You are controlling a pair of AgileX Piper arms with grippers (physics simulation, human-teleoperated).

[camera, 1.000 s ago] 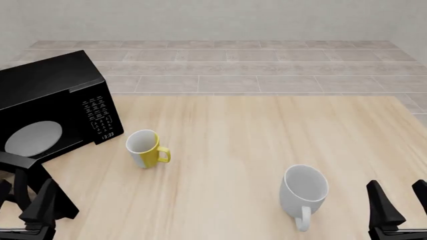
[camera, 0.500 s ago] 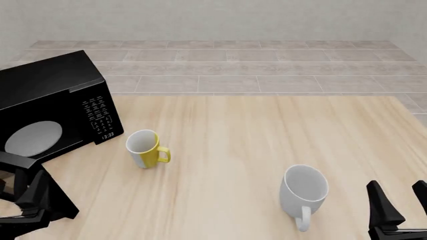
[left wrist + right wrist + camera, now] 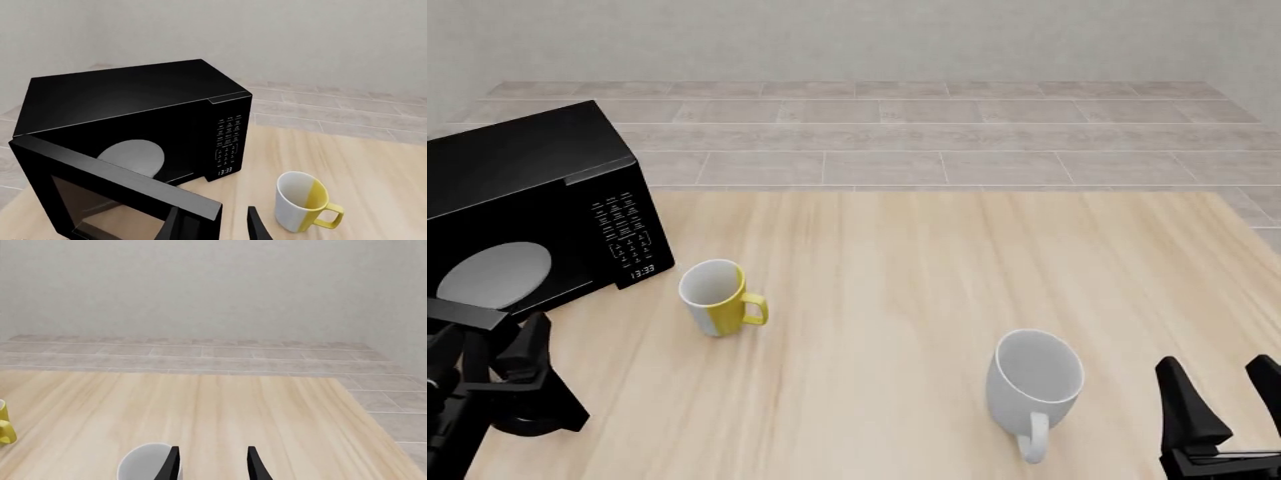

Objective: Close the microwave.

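Observation:
The microwave point(image 3: 547, 195) is a glossy black box at the table's far left, with its keypad panel point(image 3: 627, 235) and a white round plate point(image 3: 491, 277) inside. Its glass door point(image 3: 113, 192) stands swung open toward me; its top edge point(image 3: 467, 317) shows at the left in the front view. My left gripper point(image 3: 487, 365) is open right at the door's free end. In the left wrist view point(image 3: 213, 227) the door's corner lies between the fingers. My right gripper point(image 3: 1225, 405) is open and empty at the front right.
A yellow and white mug point(image 3: 714, 295) stands just right of the microwave, also in the left wrist view point(image 3: 303, 202). A larger white mug point(image 3: 1037, 385) stands front right, just left of my right gripper point(image 3: 212, 465). The table's right edge point(image 3: 1261, 240) is near.
My left gripper has moved forward and up to the free end of the open door. The door, the mugs and the right gripper have hardly moved.

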